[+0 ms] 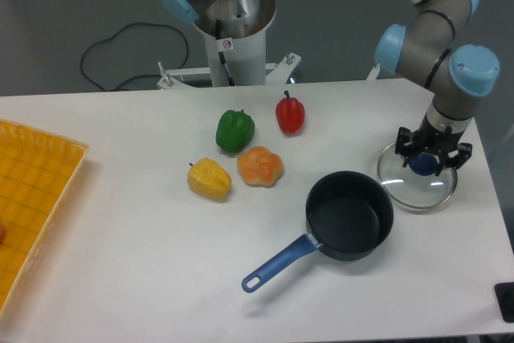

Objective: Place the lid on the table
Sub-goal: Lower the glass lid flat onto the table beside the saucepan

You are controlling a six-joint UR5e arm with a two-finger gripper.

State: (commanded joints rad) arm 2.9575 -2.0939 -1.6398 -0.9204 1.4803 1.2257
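Note:
The lid (418, 189) is round clear glass with a thin metal rim, and it sits low over the white table (144, 238) near the right edge, just right of the saucepan. My gripper (425, 163) points straight down over the lid's centre, its fingers closed on the blue knob (424, 165), which shows between them. The lid looks level. Whether its rim touches the table is not clear from this view.
A dark saucepan (349, 214) with a blue handle (277, 263) stands close to the left of the lid. Red (290, 113), green (234, 129), orange (259, 166) and yellow (210, 178) peppers lie mid-table. A yellow gridded tray (32, 190) is at the left edge.

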